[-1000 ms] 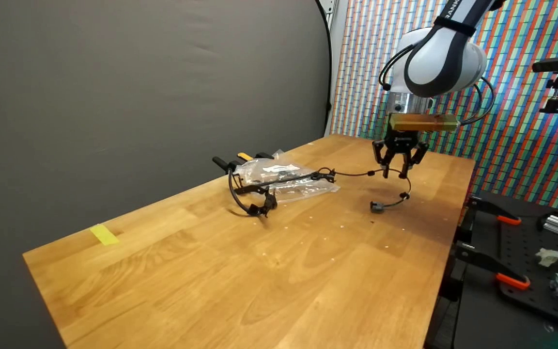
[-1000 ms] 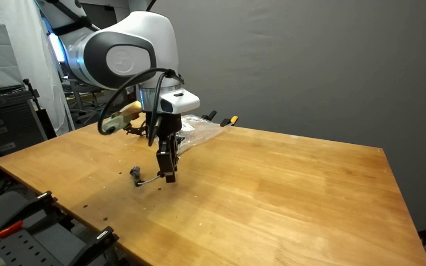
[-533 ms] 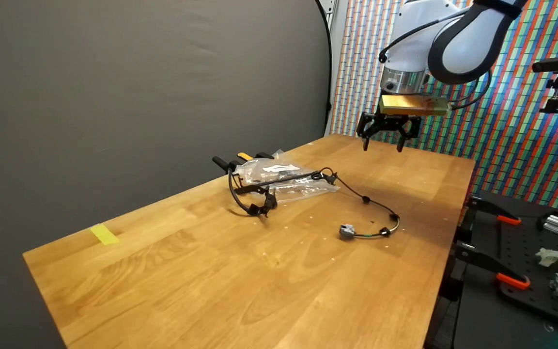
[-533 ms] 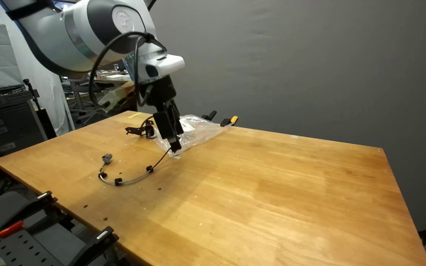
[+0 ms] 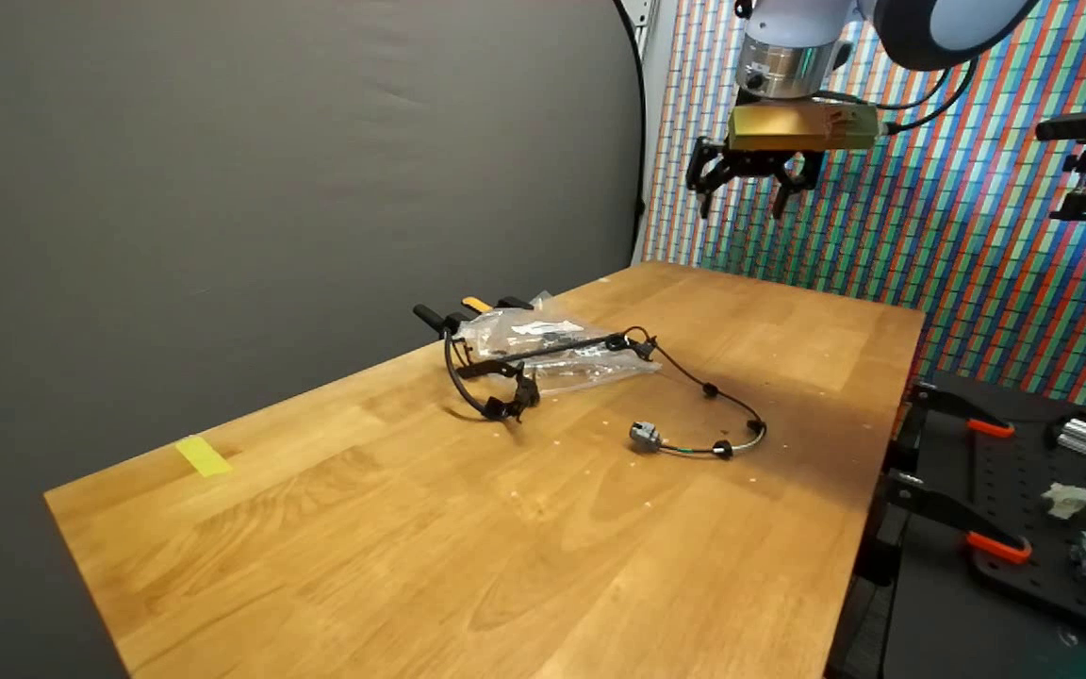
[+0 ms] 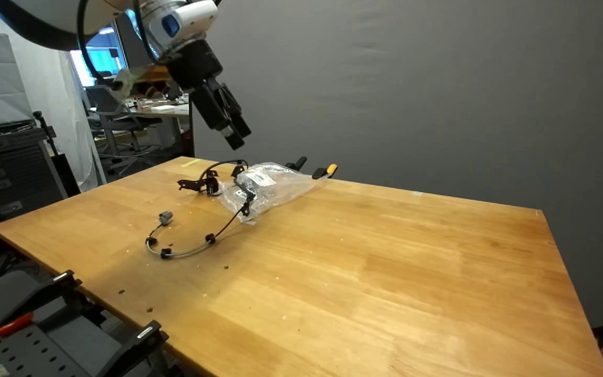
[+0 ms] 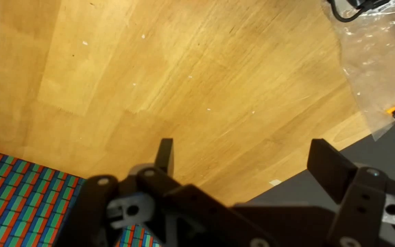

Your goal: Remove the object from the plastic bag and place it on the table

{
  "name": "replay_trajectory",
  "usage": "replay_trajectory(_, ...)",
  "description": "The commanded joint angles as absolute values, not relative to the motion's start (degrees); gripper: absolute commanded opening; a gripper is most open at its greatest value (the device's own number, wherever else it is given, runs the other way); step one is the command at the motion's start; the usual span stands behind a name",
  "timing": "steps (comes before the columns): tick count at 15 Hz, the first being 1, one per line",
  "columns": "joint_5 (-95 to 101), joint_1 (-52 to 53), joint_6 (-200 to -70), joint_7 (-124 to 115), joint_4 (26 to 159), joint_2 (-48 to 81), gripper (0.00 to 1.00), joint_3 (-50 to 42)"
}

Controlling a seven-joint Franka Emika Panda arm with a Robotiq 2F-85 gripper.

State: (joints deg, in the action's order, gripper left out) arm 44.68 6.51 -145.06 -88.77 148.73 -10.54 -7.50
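The black cable, the object, stretches from the table across the clear plastic bag. Its grey plug rests on the wood, and its thicker looped end lies beside the bag. In the wrist view only a bit of cable and part of the bag show, at upper right. High above the table hangs my gripper, apart from cable and bag. Its fingers stand wide open in the wrist view, bare wood and the table's edge visible between them. Whether any cable is inside the bag, I cannot tell.
Clamps with black and orange-yellow handles sit at the table edge against the bag. Yellow tape marks one corner. A lower dark bench with orange-tipped clamps adjoins the side. A patterned curtain hangs behind the arm.
One second ago the gripper was low with the cable at its fingertips. It has opened and risen well clear; the cable's plug end has dropped and settled on the table. The bag looks unmoved.
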Motion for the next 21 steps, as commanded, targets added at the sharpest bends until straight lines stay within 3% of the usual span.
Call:
replay_trajectory(1,36.64,4.13,-142.39,-86.37,148.96,-15.57,1.00,-1.64)
replay_trajectory(8,10.30,4.42,-136.42,-73.78,143.32,-20.41,1.00,1.58)
replay_trajectory(21,-17.44,7.41,-121.03,-60.62,128.52,-26.10,1.00,2.70)
